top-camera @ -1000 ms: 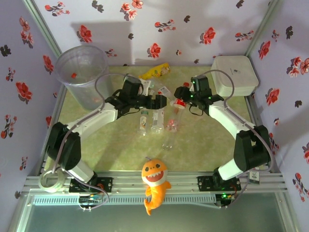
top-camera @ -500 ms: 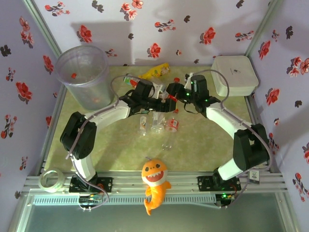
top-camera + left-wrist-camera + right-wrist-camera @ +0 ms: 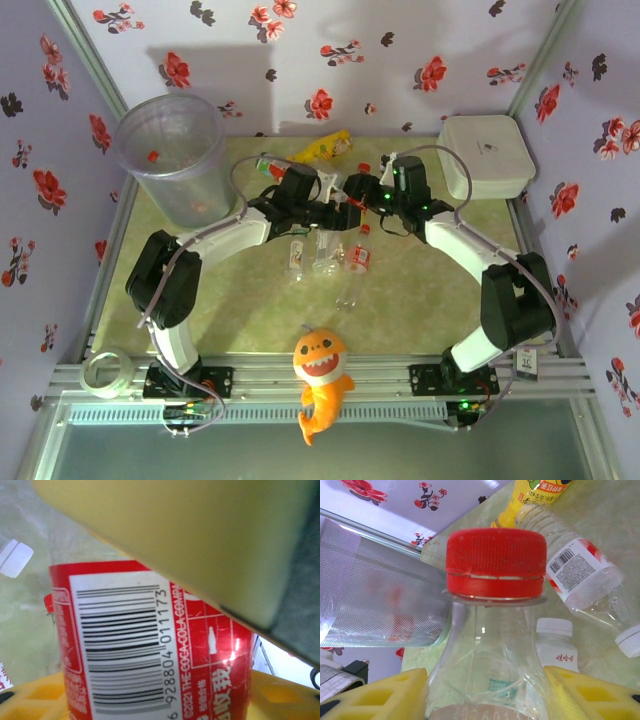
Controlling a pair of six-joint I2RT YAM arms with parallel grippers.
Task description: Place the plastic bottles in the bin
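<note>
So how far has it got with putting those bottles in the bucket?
Done: red shapes show inside the bin, likely bottles already in; no count possible. In hand: the right gripper grips a red-capped bottle, and the left gripper looks closed on a red-labelled bottle, possibly the same one. Left: the yellow bottle and several clear bottles lie on the table.

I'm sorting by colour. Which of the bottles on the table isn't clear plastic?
The yellow bottle, lying farthest back of all. It is yellow along its whole length, while the other bottles are see-through with red or white labels.
</note>
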